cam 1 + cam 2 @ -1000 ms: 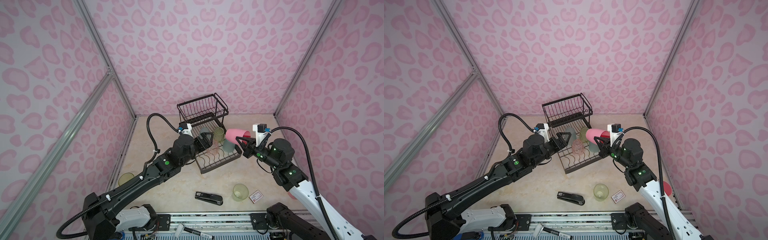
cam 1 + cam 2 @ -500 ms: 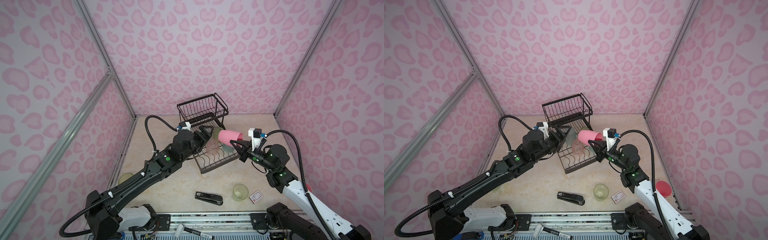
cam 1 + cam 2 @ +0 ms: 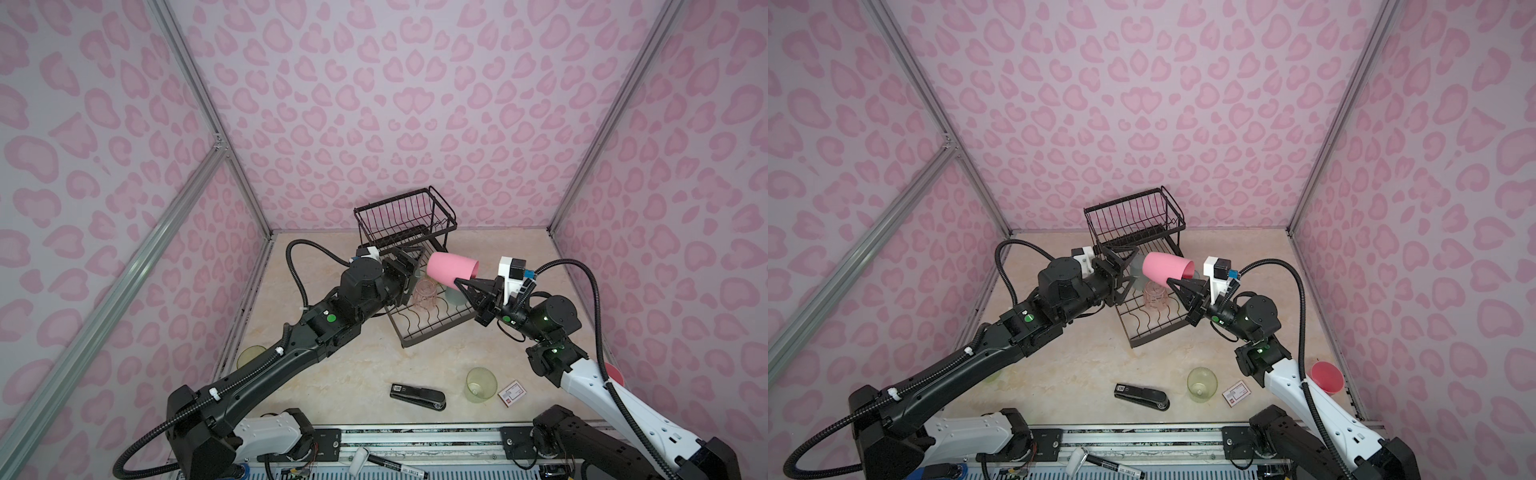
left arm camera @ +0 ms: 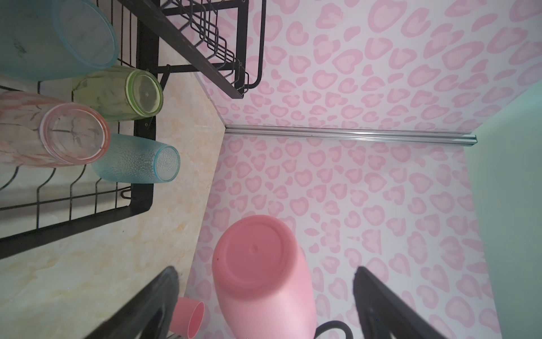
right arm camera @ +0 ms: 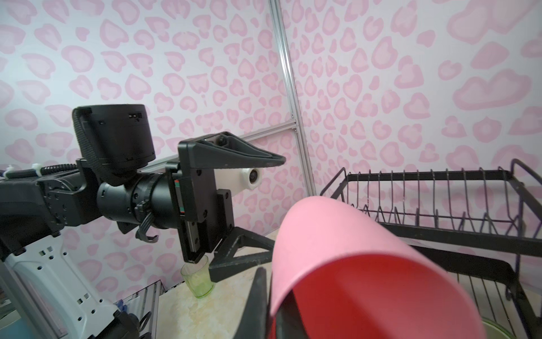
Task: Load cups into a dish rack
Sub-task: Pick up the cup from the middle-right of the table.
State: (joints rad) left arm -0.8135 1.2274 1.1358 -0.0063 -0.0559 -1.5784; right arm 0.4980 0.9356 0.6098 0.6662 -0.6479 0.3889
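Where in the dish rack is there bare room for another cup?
The lower tray is bare in its near half, between its front rim and the clear pink cup; so is the upper basket. The tray's far end is crowded with four cups.

Three walls close the space in: a back wall (image 3: 395,104), a left wall (image 3: 83,166) and a right wall (image 3: 685,166). All are papered pale lilac-pink with darker pink heart-like blotches. Aluminium posts (image 3: 192,83) run up both rear corners, and a slanted aluminium bar (image 3: 121,291) crosses the left wall. The counter (image 3: 365,365) is glossy beige with a marbled pattern. A silver metal rail (image 3: 415,434) edges its near side. The light is soft and even, with faint shadows. The left wrist view shows a pale green surface (image 4: 510,205) beside the wallpaper.
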